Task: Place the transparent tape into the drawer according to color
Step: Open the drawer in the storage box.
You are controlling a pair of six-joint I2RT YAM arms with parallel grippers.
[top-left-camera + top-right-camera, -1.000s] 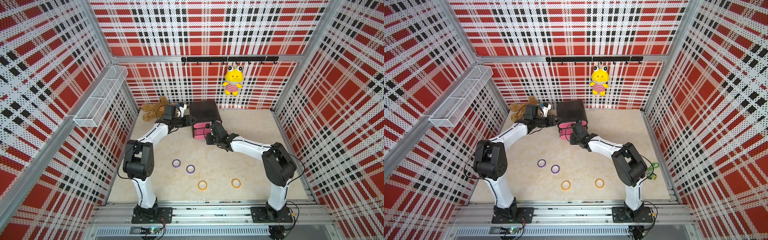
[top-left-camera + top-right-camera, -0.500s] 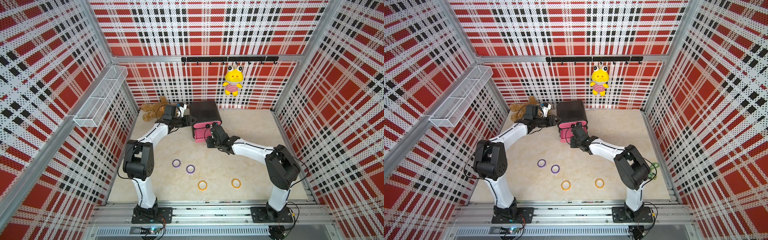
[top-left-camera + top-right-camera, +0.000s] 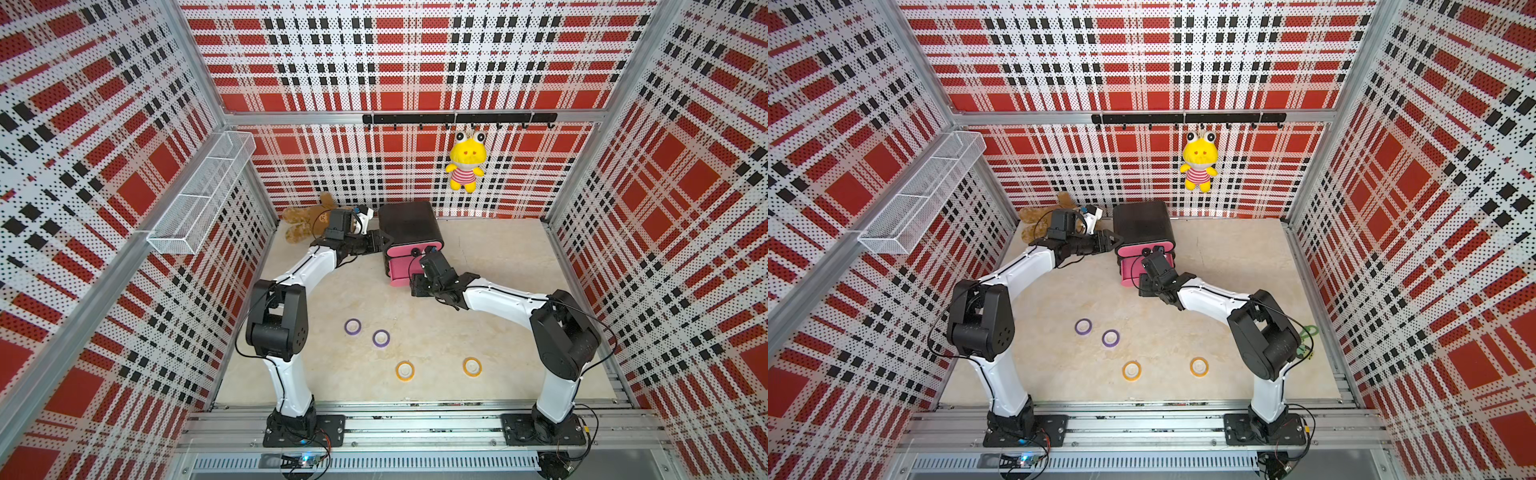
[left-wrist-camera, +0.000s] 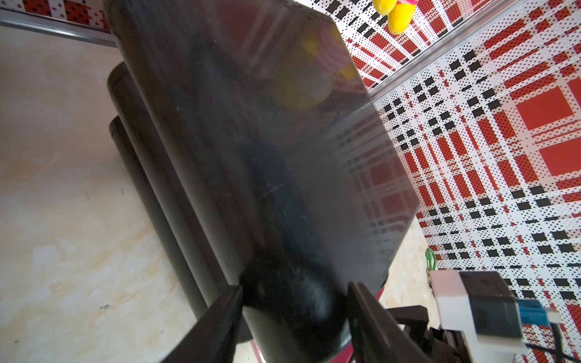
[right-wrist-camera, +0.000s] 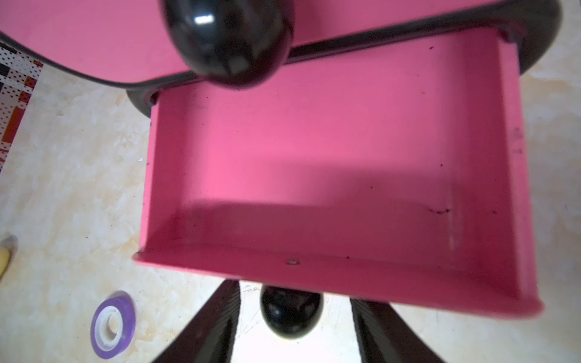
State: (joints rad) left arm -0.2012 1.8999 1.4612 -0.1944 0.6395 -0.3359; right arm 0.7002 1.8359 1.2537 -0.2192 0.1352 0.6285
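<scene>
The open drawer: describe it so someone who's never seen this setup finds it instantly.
Look to the black chest against the back wall, under the hanging yellow plush toy. Just beneath its shut top drawer front, one pink drawer sticks out toward the right gripper. It alone shows an empty pink tray.

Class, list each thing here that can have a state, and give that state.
Left gripper: open against chest.
Right gripper: open around drawer knob.
Pulled-out drawer: open, looks empty.
Top drawer: shut.
Purple tape rings: flat on table.
Orange tape rings: flat on table.
</scene>
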